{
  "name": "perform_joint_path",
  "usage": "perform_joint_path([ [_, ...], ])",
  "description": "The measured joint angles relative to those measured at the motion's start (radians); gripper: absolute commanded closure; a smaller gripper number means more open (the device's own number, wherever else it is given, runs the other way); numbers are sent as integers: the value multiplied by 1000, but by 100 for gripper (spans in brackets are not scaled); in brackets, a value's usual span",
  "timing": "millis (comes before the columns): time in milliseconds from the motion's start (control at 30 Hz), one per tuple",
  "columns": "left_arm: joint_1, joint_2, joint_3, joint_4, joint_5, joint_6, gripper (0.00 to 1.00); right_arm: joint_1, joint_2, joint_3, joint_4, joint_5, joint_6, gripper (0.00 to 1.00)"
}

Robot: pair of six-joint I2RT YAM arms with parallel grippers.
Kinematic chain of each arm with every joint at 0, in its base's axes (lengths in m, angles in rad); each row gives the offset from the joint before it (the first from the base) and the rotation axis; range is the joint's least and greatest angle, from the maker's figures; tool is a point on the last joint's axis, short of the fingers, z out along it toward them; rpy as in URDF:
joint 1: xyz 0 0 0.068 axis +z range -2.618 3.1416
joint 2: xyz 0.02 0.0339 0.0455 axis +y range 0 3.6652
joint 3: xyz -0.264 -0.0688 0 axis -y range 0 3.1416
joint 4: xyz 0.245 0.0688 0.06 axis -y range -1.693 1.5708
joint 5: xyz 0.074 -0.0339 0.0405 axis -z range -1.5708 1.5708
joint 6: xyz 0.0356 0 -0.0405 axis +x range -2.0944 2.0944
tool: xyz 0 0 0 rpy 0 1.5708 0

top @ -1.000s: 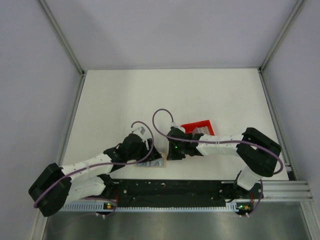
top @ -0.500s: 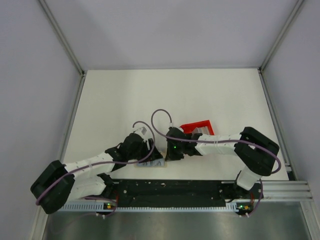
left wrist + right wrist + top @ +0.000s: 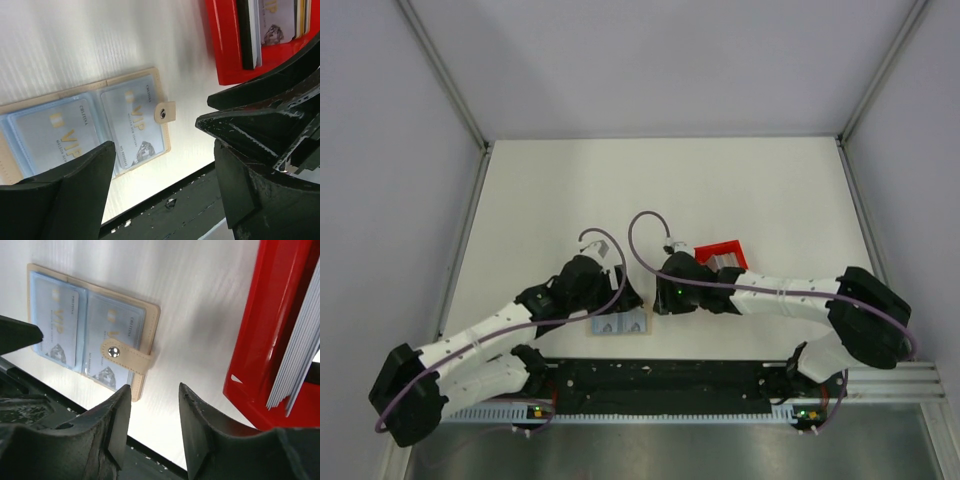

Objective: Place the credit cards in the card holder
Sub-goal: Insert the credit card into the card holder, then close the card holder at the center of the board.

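The card holder [image 3: 620, 323] lies open and flat near the table's front edge, beige with clear pockets. Two pale blue cards [image 3: 130, 122] sit in its pockets, and its snap strap [image 3: 122, 354] is folded back over the right card. More credit cards [image 3: 300, 365] stand on edge in the red tray [image 3: 720, 252]; they also show in the left wrist view [image 3: 272, 25]. My left gripper [image 3: 165, 175] is open and empty, hovering above the holder's right edge. My right gripper [image 3: 154, 410] is open and empty, over bare table between the holder [image 3: 90, 335] and the tray [image 3: 270, 340].
A black rail [image 3: 660, 378] runs along the table's front edge just below the holder. The two grippers [image 3: 628, 298] [image 3: 660, 300] are close together above the holder. White walls stand on three sides.
My left gripper has drawn back off the card holder, which now shows open with both pockets visible. My right arm's elbow has swung out to the right; its gripper stays near the tray.
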Motion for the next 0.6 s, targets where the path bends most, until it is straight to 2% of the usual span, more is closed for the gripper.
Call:
perform_joint_path([
  [233,6,-52,39,-181,-155,-8,8,0,0,29,38,-24,-188,39],
  [433,61,-154,-7,-314,-229,-59,5,9,43,61,68,-46,-300,37],
  [600,140,-241,-44,-366,-241,-85,4,46,116,160,26,7,-306,36],
])
